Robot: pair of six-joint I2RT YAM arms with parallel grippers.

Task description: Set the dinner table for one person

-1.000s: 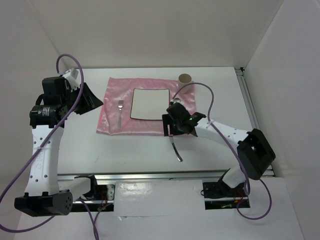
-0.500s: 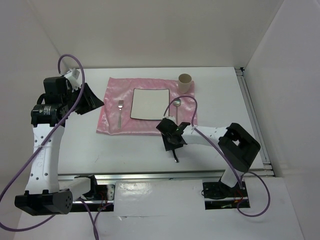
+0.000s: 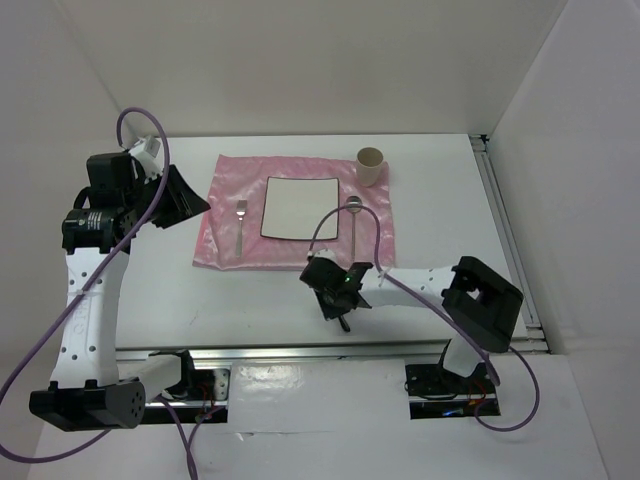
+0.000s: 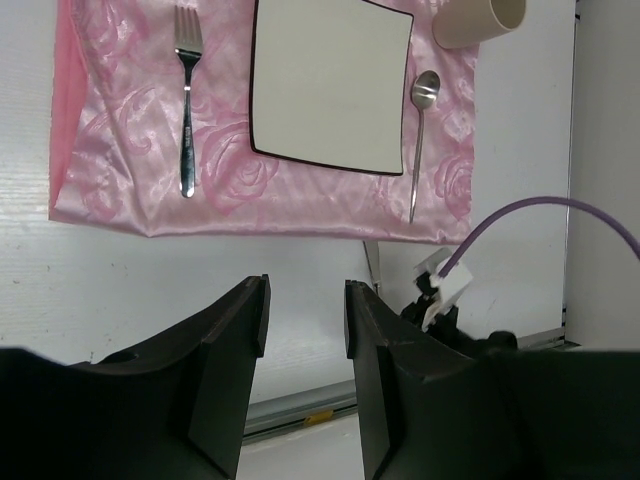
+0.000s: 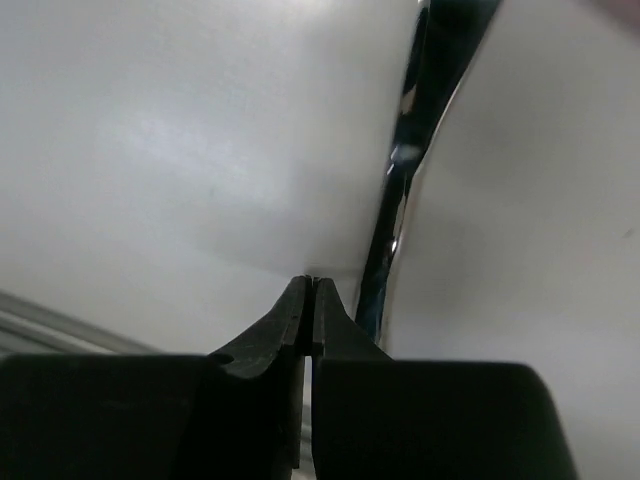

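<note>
The dinner table (image 3: pixel 250 300) is a white top with a metal rail at the near edge. On it lies a pink mat (image 3: pixel 225 190) with a fork (image 3: pixel 240 222), a square white plate (image 3: pixel 300 207), a spoon (image 3: pixel 353 215) and a beige cup (image 3: pixel 371 165). A knife (image 5: pixel 400 200) lies on the bare table in front of the mat. My right gripper (image 5: pixel 311 280) is down at the tabletop, shut fingertip to fingertip, with the knife just beside its right finger and not between the jaws. My left gripper (image 4: pixel 305 300) hangs open and empty at the left.
White walls close in the table at the back and both sides. The right arm's purple cable (image 3: pixel 340 215) loops over the plate's corner and the spoon. The left arm's cable (image 3: pixel 140 125) arcs by the left wall.
My right gripper has moved from the mat's right edge towards the near rail, down over the knife, and its jaws have shut. The spoon now shows on the mat. The left arm is still.
</note>
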